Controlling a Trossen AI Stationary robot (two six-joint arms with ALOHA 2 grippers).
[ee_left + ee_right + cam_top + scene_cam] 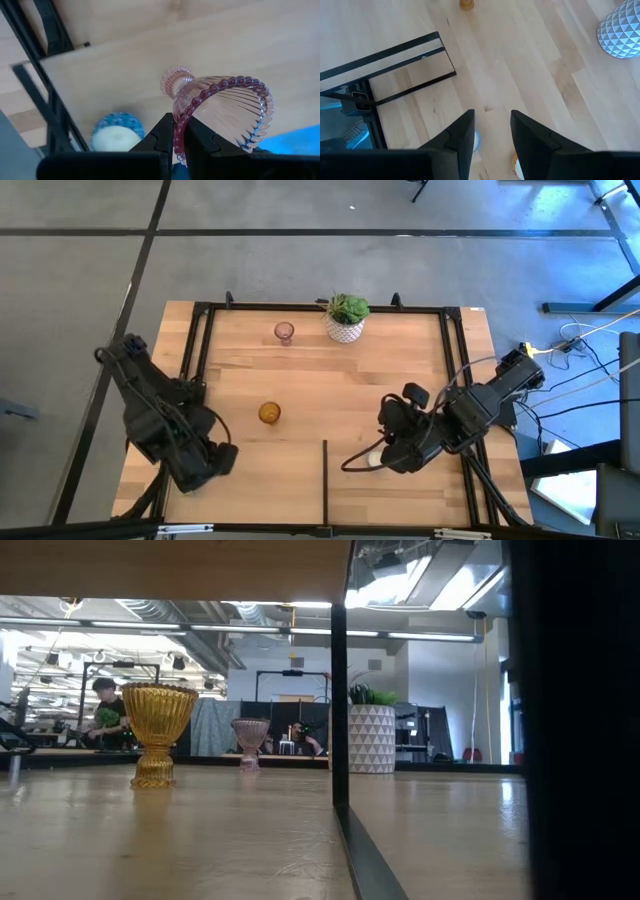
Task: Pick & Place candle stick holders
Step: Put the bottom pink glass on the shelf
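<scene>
Pink glass holder (220,112) in left tool (180,137)

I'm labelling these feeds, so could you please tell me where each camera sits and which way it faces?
High: overhead, straight down; both arms, amber holder, pink holder, plant pot.
Low: table level, looking across into the room; no arm shows.
Left wrist: on the left arm; left gripper shut on a second pink holder.
Right wrist: on the right arm; right gripper above the table.
Shared: high and low both show amber holder, pink holder, pot.
</scene>
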